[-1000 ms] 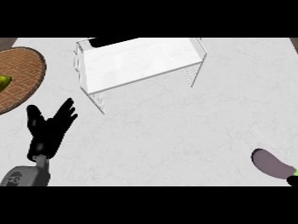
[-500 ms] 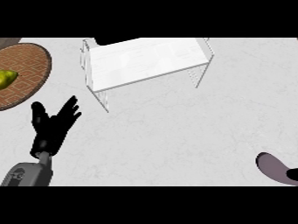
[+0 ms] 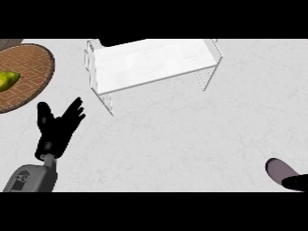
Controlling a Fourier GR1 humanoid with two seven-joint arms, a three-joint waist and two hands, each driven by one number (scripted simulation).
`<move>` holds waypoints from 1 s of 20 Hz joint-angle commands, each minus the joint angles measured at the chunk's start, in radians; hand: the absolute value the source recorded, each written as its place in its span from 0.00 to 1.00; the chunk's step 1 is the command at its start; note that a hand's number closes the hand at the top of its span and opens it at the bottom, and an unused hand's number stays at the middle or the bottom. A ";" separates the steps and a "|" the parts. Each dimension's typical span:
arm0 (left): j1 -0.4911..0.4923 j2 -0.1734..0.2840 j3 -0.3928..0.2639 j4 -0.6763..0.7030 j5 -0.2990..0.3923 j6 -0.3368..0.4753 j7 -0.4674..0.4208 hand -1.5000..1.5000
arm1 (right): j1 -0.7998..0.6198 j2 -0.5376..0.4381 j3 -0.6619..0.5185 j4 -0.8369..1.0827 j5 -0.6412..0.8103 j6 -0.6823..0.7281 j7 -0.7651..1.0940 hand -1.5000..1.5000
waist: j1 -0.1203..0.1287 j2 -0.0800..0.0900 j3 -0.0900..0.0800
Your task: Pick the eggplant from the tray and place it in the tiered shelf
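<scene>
A purple eggplant point(image 3: 278, 169) shows at the lower right edge, off the tray. The black fingers of my right hand point(image 3: 307, 182) curl over its lower end, and the rest of that hand is cut off by the edge. The white tiered shelf point(image 3: 149, 63) with clear legs stands at the top centre, far from the eggplant. At the left edge lies the brown woven tray point(image 3: 30, 67). My left hand point(image 3: 55, 128) rests open on the counter just below the tray, fingers spread and holding nothing.
A yellow-green pear point(image 3: 2, 80) lies on the tray. White marble counter point(image 3: 183, 135) spreads between the shelf, my left hand and the eggplant. A dark strip borders the counter at the top right corner.
The tray, shelf and left hand have drifted slightly right in the view. More of the eggplant is now covered by my right hand's fingers at the lower right edge.
</scene>
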 commanded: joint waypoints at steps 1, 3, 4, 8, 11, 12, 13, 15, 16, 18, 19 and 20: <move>-0.003 0.015 0.009 -0.005 0.018 -0.025 0.026 0.50 | -0.086 -0.024 0.056 0.062 -0.031 -0.027 0.228 0.00 | 0.006 -0.001 -0.002; 0.006 0.016 0.016 0.024 0.013 -0.025 0.002 0.50 | -0.111 -0.013 0.117 0.073 -0.017 -0.035 0.227 0.00 | 0.000 -0.001 -0.002; 0.003 -0.019 -0.009 0.033 -0.011 0.000 -0.019 0.50 | -0.130 -0.014 0.132 0.069 -0.025 -0.048 0.227 0.00 | 0.002 0.002 -0.004; 0.003 0.000 0.000 0.024 -0.006 -0.013 -0.008 0.50 | -0.188 0.028 0.213 0.120 -0.025 -0.086 0.227 0.00 | 0.005 0.000 -0.003; 0.012 0.016 0.013 0.032 -0.004 -0.029 -0.029 0.50 | -0.236 0.047 0.278 0.146 -0.019 -0.096 0.227 0.00 | 0.004 -0.002 -0.004; -0.006 0.011 0.020 0.036 0.002 -0.017 -0.007 0.50 | -0.266 0.043 0.273 0.175 -0.038 -0.086 0.227 0.00 | -0.002 -0.002 -0.003; -0.002 0.000 0.017 0.024 0.003 -0.011 -0.011 0.50 | -0.263 0.073 0.310 0.173 -0.028 -0.114 0.227 0.00 | -0.007 -0.005 -0.002; 0.046 -0.042 -0.012 0.027 -0.020 0.017 -0.037 0.50 | -0.280 0.091 0.351 0.216 -0.024 -0.113 0.227 0.00 | -0.010 -0.006 -0.001; 0.049 0.010 0.015 0.018 -0.001 -0.026 -0.038 0.50 | -0.281 0.103 0.370 0.233 -0.023 -0.125 0.227 0.00 | -0.016 -0.009 -0.001; 0.043 -0.014 0.000 -0.010 -0.008 0.003 -0.007 0.50 | -0.317 0.127 0.409 0.276 -0.012 -0.138 0.227 0.00 | -0.012 -0.010 0.000; 0.027 0.007 0.017 -0.028 0.011 -0.011 0.018 0.50 | -0.338 0.129 0.417 0.311 -0.021 -0.126 0.227 0.00 | -0.007 -0.010 0.000; 0.013 0.005 0.020 0.016 -0.005 0.000 0.006 0.50 | -0.357 0.133 0.437 0.289 -0.027 -0.142 0.227 0.00 | -0.023 -0.009 -0.002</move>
